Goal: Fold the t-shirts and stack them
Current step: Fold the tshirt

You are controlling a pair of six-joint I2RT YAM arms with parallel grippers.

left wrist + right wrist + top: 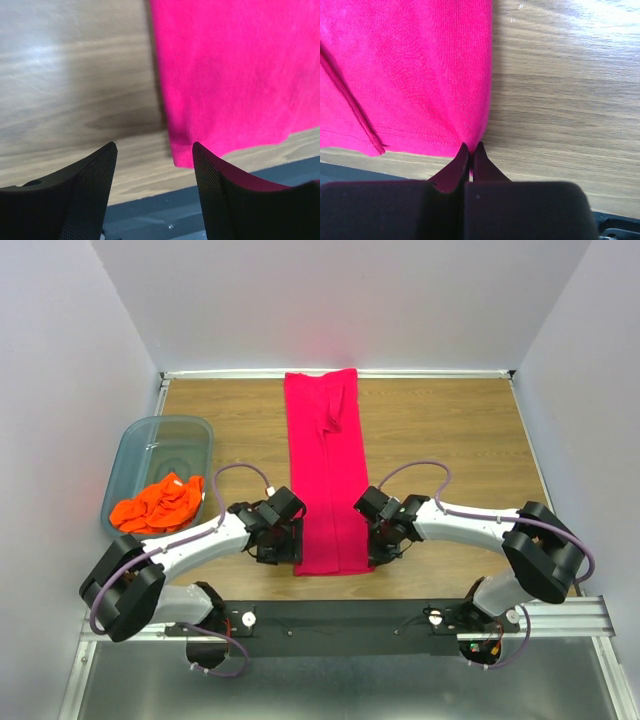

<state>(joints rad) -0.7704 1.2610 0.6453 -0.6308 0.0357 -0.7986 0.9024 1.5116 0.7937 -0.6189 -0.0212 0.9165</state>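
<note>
No text, label, brand, number or sign is showing legibly in any of the three views.
</note>
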